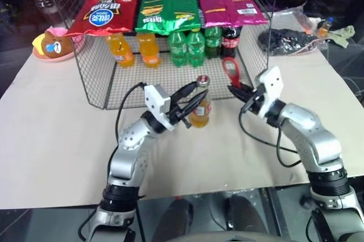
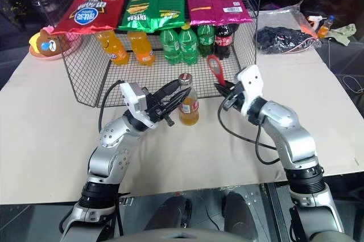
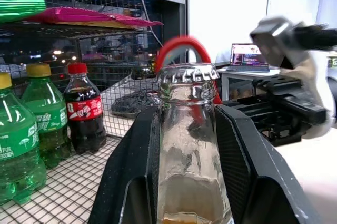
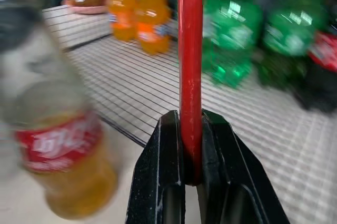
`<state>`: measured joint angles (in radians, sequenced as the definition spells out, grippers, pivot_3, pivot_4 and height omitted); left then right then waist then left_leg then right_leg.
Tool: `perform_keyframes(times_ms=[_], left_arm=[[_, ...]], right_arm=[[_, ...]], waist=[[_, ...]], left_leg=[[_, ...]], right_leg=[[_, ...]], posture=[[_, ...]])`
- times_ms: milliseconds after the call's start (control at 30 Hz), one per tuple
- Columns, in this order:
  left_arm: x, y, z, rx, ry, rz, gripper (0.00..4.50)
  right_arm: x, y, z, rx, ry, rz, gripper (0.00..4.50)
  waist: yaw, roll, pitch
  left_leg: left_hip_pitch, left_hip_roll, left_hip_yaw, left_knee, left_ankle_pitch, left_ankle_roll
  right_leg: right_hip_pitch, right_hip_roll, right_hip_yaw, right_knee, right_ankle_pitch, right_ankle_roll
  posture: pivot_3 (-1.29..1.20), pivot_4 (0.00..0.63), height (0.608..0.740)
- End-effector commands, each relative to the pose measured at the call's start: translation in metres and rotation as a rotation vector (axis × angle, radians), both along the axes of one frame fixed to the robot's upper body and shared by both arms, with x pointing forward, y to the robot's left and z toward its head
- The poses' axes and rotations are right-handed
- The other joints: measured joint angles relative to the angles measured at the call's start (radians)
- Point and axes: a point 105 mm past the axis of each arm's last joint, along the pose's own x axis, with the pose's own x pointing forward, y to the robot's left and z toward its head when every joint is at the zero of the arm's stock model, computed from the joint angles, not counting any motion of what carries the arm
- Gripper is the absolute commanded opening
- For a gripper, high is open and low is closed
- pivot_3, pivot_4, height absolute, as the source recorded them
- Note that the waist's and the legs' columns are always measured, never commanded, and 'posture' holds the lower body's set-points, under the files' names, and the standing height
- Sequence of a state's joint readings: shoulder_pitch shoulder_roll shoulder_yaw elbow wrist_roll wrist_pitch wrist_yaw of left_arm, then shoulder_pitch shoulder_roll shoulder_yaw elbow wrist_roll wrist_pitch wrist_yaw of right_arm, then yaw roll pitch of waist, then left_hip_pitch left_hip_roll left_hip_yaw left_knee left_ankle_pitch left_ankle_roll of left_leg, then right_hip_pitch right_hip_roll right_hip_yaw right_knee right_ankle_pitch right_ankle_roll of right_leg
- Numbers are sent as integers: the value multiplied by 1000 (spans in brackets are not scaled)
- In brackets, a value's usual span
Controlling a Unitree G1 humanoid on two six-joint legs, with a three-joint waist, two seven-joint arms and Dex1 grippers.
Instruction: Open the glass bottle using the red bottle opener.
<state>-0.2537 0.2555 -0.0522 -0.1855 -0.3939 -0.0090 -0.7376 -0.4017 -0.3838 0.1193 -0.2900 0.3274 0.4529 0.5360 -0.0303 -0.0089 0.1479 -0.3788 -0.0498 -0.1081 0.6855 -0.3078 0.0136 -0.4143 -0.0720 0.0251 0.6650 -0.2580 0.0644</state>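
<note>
Standing on the table (image 1: 51,139) just before the front edge of the wire rack (image 1: 96,91), the glass bottle (image 1: 201,108) is clamped at its neck by the left gripper (image 1: 190,102). The right gripper (image 1: 238,91) has its fingers pressed together on the handle of the red bottle opener (image 1: 230,71), held upright, near the bottle's cap but apart from it. Bare table lies on both sides of the arms.

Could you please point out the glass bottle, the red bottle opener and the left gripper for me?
glass bottle (image 1: 201,111): left eye view, on its orange-filled body.
red bottle opener (image 1: 230,71): left eye view, on its ring head.
left gripper (image 1: 193,98): left eye view, between its fingertips.
</note>
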Motion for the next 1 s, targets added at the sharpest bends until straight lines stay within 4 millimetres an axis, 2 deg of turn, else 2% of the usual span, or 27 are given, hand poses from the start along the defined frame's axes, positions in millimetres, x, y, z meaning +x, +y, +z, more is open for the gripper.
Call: perform_keyframes(times_ms=[33, 233, 333, 433, 733, 833, 1000], left_arm=[[0, -3, -13, 42, 41, 5, 1175], [1, -3, -15, 43, 50, 8, 1175], [2, -4, -16, 45, 54, 10, 1175], [4, -4, -16, 43, 56, 15, 1175], [5, -6, -19, 35, 63, 17, 1175], [5, -6, -19, 33, 65, 19, 1175], [4, -6, -22, 37, 70, 16, 1175]], right_arm=[[-6, 10, 28, -41, -248, -14, 0], [-7, 16, 31, -140, -462, -38, 0], [-10, 20, 21, -215, -564, -27, 0], [-10, 20, 11, -240, -586, -34, 0], [-14, 28, -1, -342, -697, 5, 0], [-10, 30, -12, -421, -728, 5, 0], [-7, 33, -19, -474, -790, -1, 0]], waist=[[1, 0, 0], [3, 0, 0], [3, 0, 0], [4, 0, -1], [7, 1, -1], [12, 1, -2], [16, 2, -2]], left_leg=[[0, 0, 0, 0, 0, 0], [0, 0, 0, 0, 0, 0], [1, 0, 0, 0, 0, 0], [1, 0, 0, 0, 0, 0], [3, 0, 1, 0, 0, 0], [4, 0, 1, 0, 0, 0], [9, 0, 2, -2, 0, 0]], right_leg=[[0, 0, 0, 0, 0, 0], [0, 0, 0, 0, 0, 0], [0, 0, 0, 0, 0, 0], [0, 0, 0, 0, 0, 0], [3, 1, 0, 0, 0, 0], [3, 1, 1, 0, 0, 0], [8, 1, 2, 0, 0, 0]], posture=[[0, 150, 740], [0, 150, 740], [0, 150, 740], [0, 150, 740], [0, 150, 740], [0, 150, 740], [0, 150, 740]])
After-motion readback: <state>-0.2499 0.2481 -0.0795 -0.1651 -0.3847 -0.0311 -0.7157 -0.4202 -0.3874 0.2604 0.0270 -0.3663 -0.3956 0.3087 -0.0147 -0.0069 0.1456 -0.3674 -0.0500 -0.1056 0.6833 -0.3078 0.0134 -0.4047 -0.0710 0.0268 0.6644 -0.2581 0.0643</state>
